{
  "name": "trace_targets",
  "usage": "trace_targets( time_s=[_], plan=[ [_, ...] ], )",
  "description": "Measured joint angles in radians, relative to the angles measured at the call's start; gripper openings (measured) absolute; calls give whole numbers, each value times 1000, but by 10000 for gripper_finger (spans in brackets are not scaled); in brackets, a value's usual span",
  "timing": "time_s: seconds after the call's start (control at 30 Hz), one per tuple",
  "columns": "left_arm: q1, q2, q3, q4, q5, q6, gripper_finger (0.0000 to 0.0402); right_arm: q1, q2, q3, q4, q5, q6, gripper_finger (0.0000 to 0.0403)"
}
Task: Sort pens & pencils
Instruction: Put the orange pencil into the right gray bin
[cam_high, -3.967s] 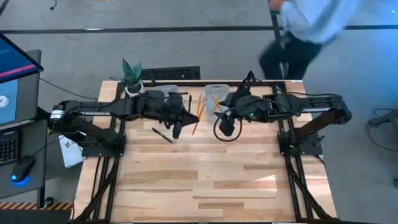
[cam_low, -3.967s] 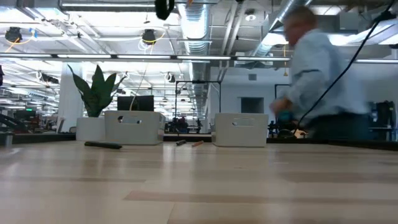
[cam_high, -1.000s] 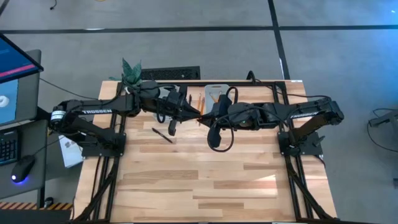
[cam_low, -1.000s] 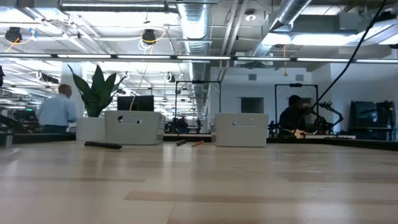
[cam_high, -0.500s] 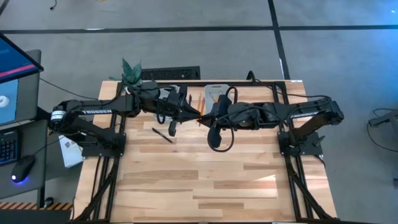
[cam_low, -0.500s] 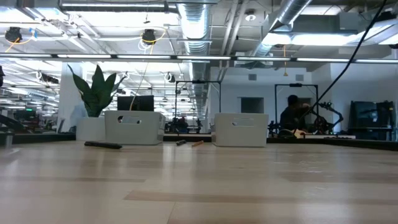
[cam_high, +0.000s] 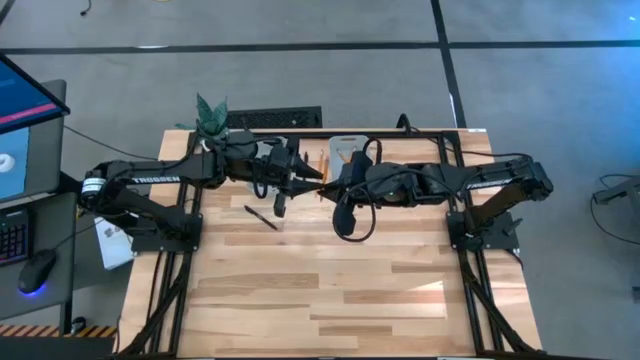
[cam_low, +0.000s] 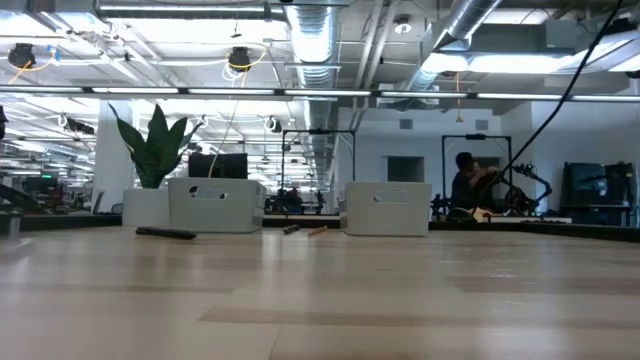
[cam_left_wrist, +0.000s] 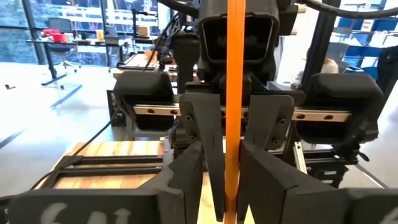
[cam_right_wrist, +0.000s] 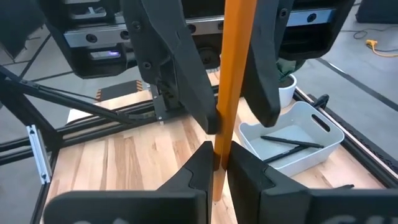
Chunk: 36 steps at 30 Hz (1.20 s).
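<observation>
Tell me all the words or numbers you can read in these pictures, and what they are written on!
"TROSSEN": white letters on the left arm, seen from above.
Pale marks on the left gripper's body, in the left wrist view: too blurred to read.
Monitor screen at the table's left: nothing readable.

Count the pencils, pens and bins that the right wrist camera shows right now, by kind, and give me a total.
Orange wooden pencil: 1
Thin black pens, two lying in the bin, one beside it: 3
White plastic bin: 1
Total: 5
</observation>
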Motion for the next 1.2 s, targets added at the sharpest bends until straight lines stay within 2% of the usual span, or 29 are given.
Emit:
trace_targets(
  time_s=[0.17, 0.37, 0.47, 0.67, 0.87, 1.1, 1.2],
  plan=[
    [1, 0, 0, 1, 10, -5, 96, -17, 1, 0, -31, -7, 6, 58],
    [2, -9, 0, -94, 4, -14, 96, -34, 1, 0, -63, -2, 7, 58],
    [4, -22, 0, -175, -40, -11, 96, -45, 1, 0, -88, -3, 7, 58],
    [16, -71, 0, -400, -196, -11, 96, -95, 1, 0, -177, 0, 9, 58],
    [21, -105, 0, -577, -225, -19, 96, -188, 1, 0, -278, 1, 9, 58],
    [21, -98, 0, -641, -230, -33, 96, -343, 5, 0, -406, -6, 9, 58],
    [21, -98, 0, -644, -230, -37, 96, -413, 8, 0, -422, -60, 9, 58]
  ],
)
